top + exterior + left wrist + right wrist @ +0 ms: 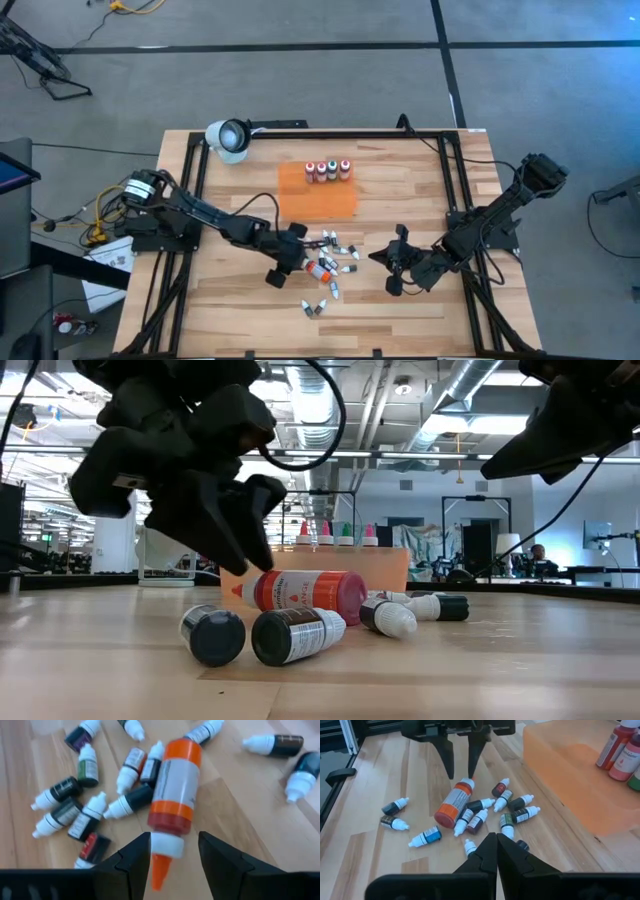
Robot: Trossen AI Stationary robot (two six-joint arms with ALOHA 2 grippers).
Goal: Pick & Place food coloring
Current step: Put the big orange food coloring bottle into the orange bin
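Looking down: left claw (297, 250) by big orange bottle (319, 270) lying on desk (420, 180); right claw (385, 258) waits nearby.
Left wrist: fingers spread beside bottle's tip, not pinching.
Right wrist: claw pressed together.
Tip: squeeze the bottle's middle.

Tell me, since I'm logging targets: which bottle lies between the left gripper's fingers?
The big orange bottle, lying down, tip between the open left gripper; larger than surrounding vials.

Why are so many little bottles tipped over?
The small vials and one big orange bottle lie scattered on their sides on the table, while four bottles stand neatly upright on the orange tray.
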